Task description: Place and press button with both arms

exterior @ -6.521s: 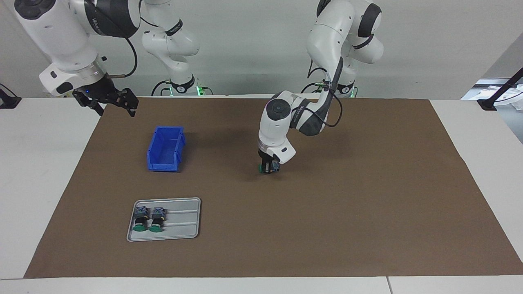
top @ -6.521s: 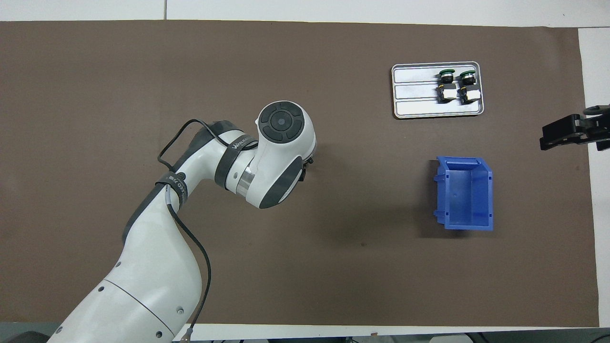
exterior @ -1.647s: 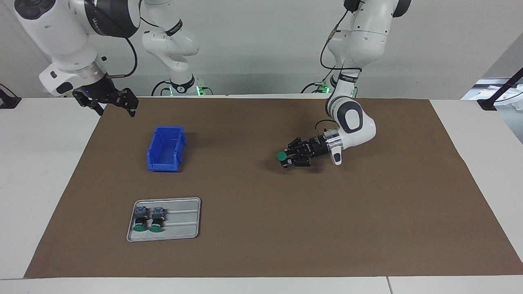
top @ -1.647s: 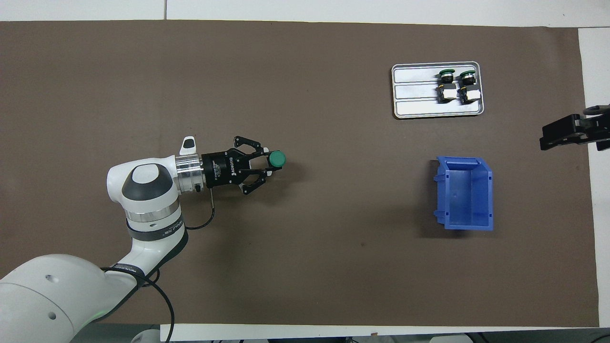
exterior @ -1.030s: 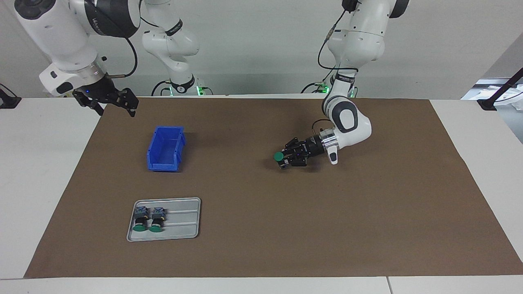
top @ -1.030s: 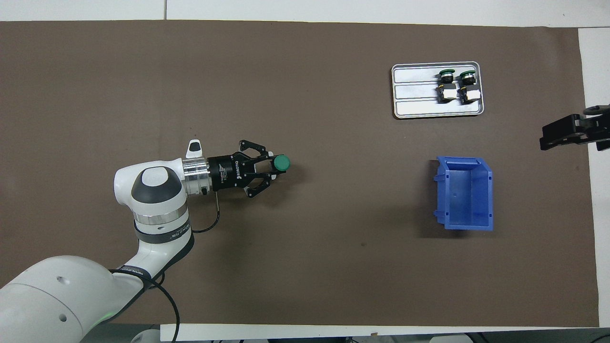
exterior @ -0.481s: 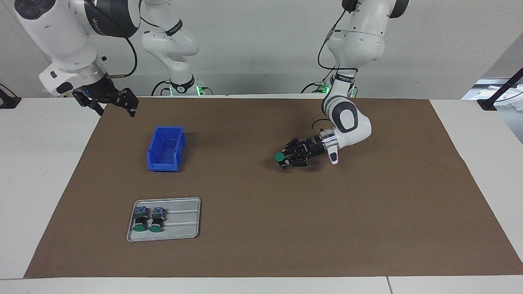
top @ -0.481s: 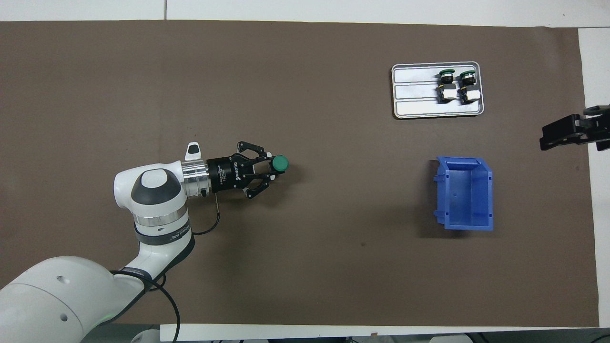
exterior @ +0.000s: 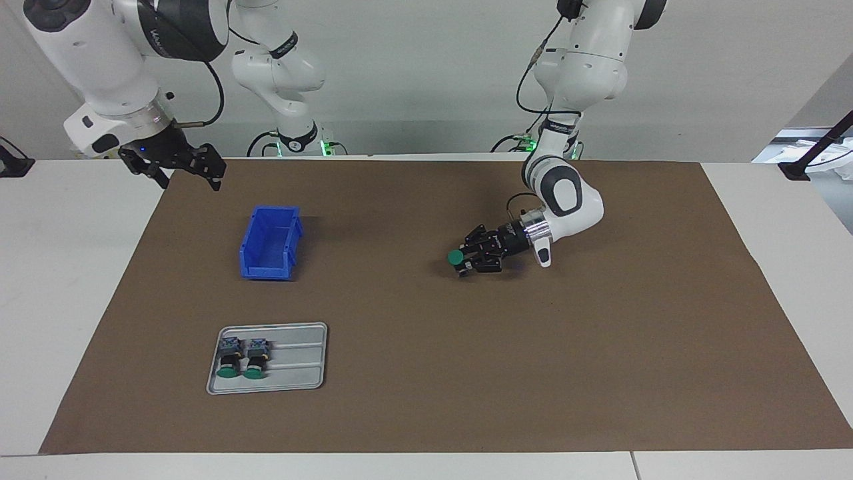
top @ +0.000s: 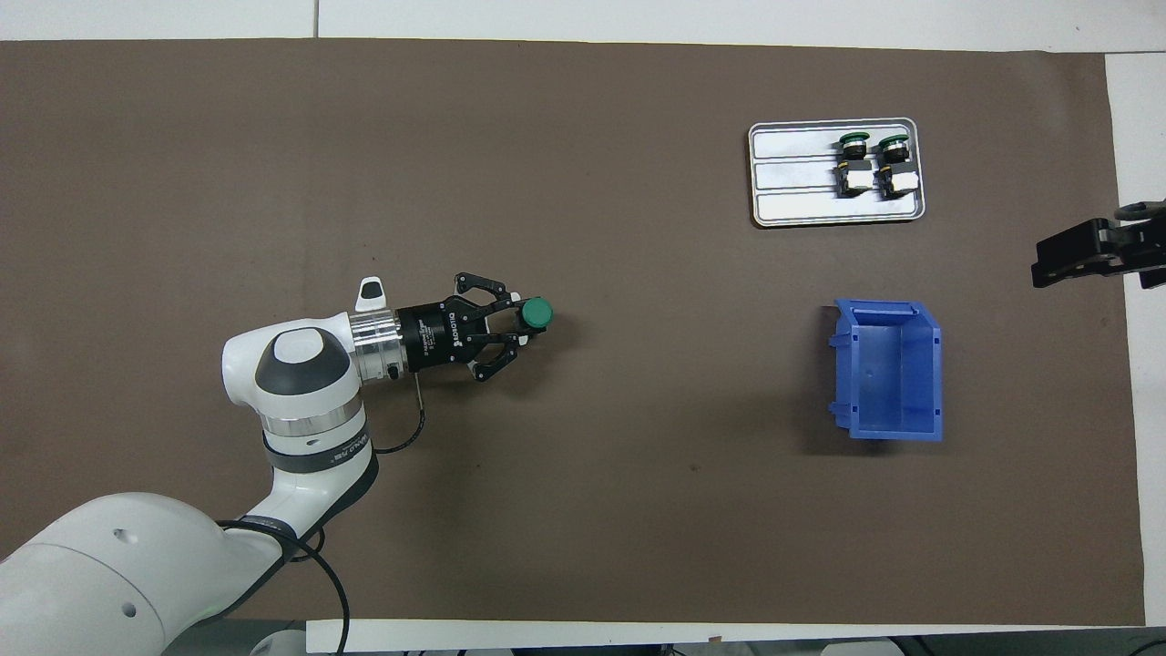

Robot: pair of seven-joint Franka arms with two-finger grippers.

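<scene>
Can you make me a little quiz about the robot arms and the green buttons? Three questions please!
1. How many buttons lie in the grey tray?
2. True or false: the left gripper holds a green-capped button upright, low over the brown mat.
3. What is inside the blue bin? A) one button B) two buttons C) nothing that shows

Key
1. Two, lying side by side at the tray's end toward the right arm.
2. True. It is shut on the button's body, cap pointing up.
3. C. Meanwhile the right gripper waits, open, in the air over the mat's corner.
</scene>
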